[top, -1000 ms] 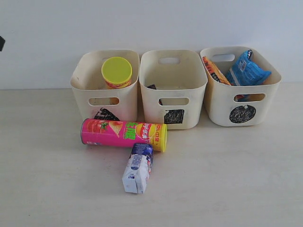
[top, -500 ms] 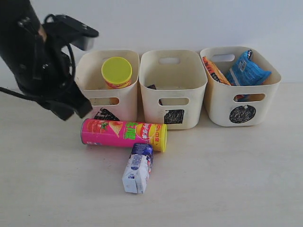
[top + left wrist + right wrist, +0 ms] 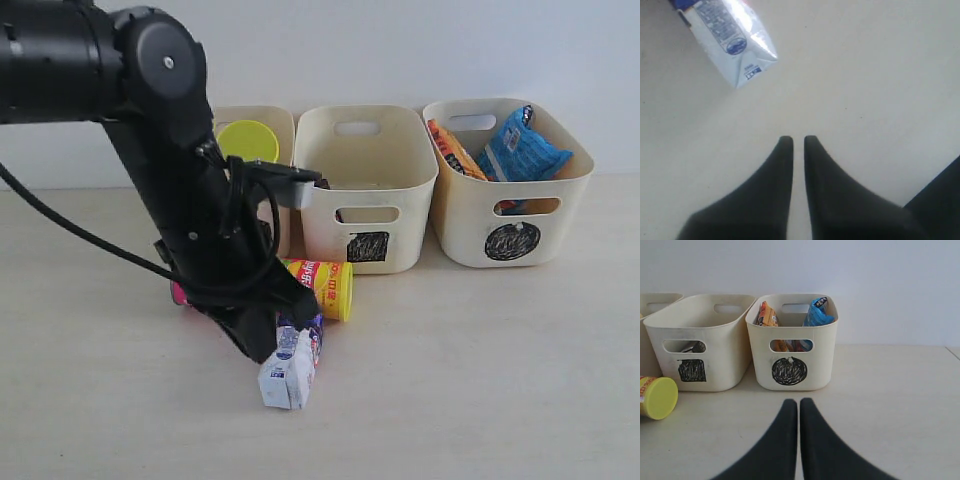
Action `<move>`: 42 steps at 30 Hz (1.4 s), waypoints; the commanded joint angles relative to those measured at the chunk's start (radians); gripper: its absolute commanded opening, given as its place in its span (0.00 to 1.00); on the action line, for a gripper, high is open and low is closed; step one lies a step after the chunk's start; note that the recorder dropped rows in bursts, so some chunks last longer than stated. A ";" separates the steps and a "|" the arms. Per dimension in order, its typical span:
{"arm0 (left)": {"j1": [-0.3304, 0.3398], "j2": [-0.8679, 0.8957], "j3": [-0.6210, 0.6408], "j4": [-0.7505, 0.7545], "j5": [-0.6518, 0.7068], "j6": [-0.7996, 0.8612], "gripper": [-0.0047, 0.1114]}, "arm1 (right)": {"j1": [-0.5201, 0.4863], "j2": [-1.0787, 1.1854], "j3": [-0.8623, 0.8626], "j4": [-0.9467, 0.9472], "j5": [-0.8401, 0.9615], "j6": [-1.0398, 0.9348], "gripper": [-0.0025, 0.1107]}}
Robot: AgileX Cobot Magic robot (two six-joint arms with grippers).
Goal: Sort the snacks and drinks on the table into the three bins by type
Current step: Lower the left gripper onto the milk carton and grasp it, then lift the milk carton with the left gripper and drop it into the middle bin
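Ext view: white-blue carton (image 3: pixel 289 368) lies flat on table (image 3: pixel 480 380), front-centre, long axis approx 1-to-7 o'clock, blue end far. L gripper (image 3: pixel 792 142) is near it but still well above the table, carton at about 4 o'clock off its tip. Not touching yet, though arm blocks the spot. Wrist cam shows carton ahead of the tips & off to one side, not btwn them. Jaws nearly together, only a thin slit, nothing in it, so they must spread before any grab. R gripper (image 3: pixel 794 403) is clenched tight, empty, well above table facing the bins & not in ext view, so L arm looks the nearer one. Lying can (image 3: pixel 318 281) sits at carton's 12 o'clock, axis 9-to-3, yellow lid toward 3. It seems to touch carton's far end; most of it is hidden under L arm. Prob next: open, shift toward 4 o'clock, jaws across carton's short width. Risk: nudging the can, which may roll. Bins in a row behind, from carton: left bin (image 3: pixel 280 114) at 11 o'clock w/ standing can (image 3: pixel 248 140), middle bin (image 3: pixel 400 200) w/ square mark at 1, right bin (image 3: pixel 560 215) w/ circle at 2, holding orange bag (image 3: pixel 452 148) & blue bag (image 3: pixel 525 150). Middle bin is the likely home for drinks, since cans & bags have the other two.
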 commanded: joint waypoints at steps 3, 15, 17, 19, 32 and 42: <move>-0.007 0.088 -0.008 -0.040 -0.067 -0.002 0.43 | -0.003 -0.007 0.005 0.000 0.003 0.001 0.02; -0.007 0.194 -0.008 -0.018 -0.326 -0.133 0.73 | -0.003 -0.007 0.005 0.000 0.003 0.001 0.02; -0.007 0.214 -0.012 0.003 -0.352 -0.147 0.73 | -0.003 -0.007 0.005 0.000 0.003 0.001 0.02; -0.007 0.233 -0.017 0.030 -0.354 -0.172 0.73 | -0.003 -0.007 0.005 0.000 0.003 0.001 0.02; -0.007 0.293 -0.021 0.110 -0.404 -0.223 0.56 | -0.003 -0.007 0.005 0.000 0.003 0.001 0.02; -0.007 0.231 -0.023 0.110 -0.365 -0.215 0.07 | -0.003 -0.007 0.005 0.000 0.003 0.001 0.02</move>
